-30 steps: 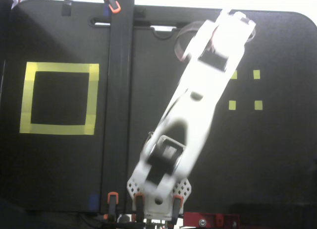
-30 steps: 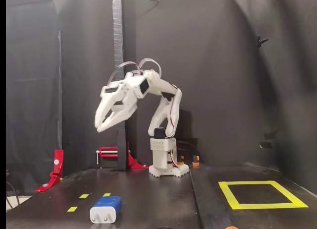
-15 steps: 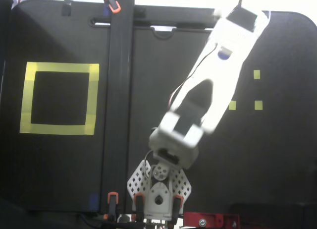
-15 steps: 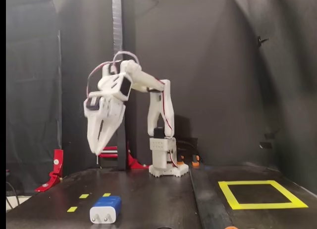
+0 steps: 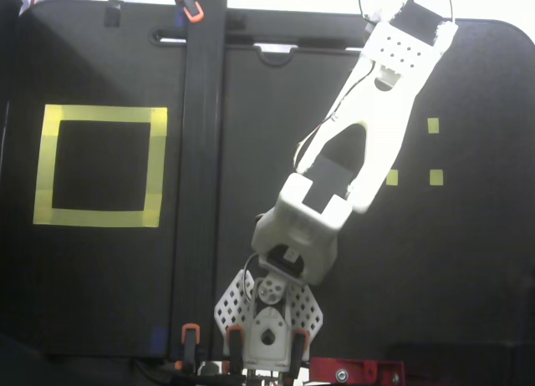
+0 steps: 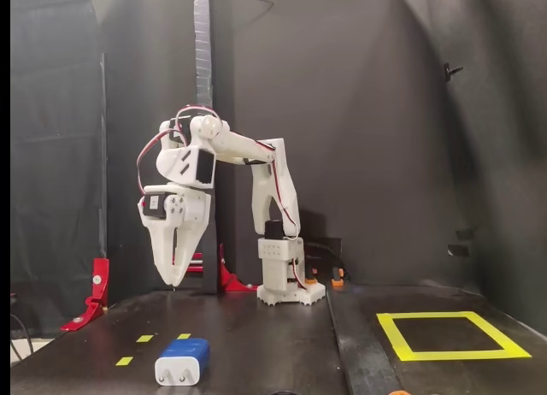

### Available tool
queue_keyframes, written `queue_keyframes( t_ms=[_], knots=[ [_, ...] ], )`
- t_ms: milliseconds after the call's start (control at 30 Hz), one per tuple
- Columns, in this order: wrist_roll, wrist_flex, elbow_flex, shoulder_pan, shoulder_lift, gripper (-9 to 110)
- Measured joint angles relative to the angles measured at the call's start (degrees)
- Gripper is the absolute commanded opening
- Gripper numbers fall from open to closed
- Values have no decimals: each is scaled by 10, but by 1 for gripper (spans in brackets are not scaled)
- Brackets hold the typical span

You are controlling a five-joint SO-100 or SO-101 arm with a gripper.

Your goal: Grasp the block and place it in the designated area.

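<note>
The block is dark blue on top with a white end that has two short prongs. It lies on the black table at the front left of a fixed view, by the tiny yellow tape squares. In the view from above the arm hides it. My gripper points straight down, above the table, behind the block and apart from it, with its jaws together and nothing between them. From above the gripper shows at the top right. The designated area, a yellow tape square, lies at the right and, from above, at the left.
A black upright post stands by the arm's base; from above a flat black strip runs between the arm and the yellow square. A red clamp sits at the left edge. Tiny yellow squares lie right of the arm.
</note>
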Motion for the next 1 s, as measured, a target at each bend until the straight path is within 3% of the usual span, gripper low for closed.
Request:
queue_keyframes(
  t_ms=[233, 433, 1000],
  knots=[
    [-33, -19, 0, -6, 0, 0],
    [-154, -50, 0, -17, 0, 0],
    [-843, -14, -1, -36, 0, 0]
  ],
)
